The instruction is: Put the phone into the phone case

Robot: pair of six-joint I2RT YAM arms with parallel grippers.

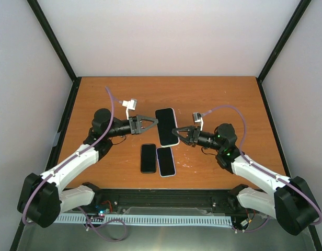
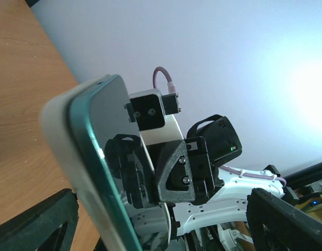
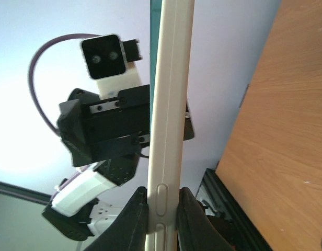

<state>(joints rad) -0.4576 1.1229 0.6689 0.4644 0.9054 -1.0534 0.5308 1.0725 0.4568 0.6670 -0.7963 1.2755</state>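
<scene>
A dark-screened phone (image 1: 167, 127) with a teal edge sits in a white phone case and is held above the table's middle, between both grippers. My right gripper (image 1: 177, 130) is shut on the case's right long edge. In the right wrist view its fingers (image 3: 137, 217) pinch the white case (image 3: 171, 104) near the side buttons. My left gripper (image 1: 157, 121) is open at the phone's left edge. In the left wrist view the case (image 2: 61, 136) and the screen (image 2: 106, 120) stand between its spread fingers (image 2: 41, 219), closer to the left one.
A black phone (image 1: 148, 158) and a phone with a light blue rim (image 1: 165, 161) lie side by side on the wooden table (image 1: 229, 99), just in front of the held phone. Black frame posts stand at the table's back corners.
</scene>
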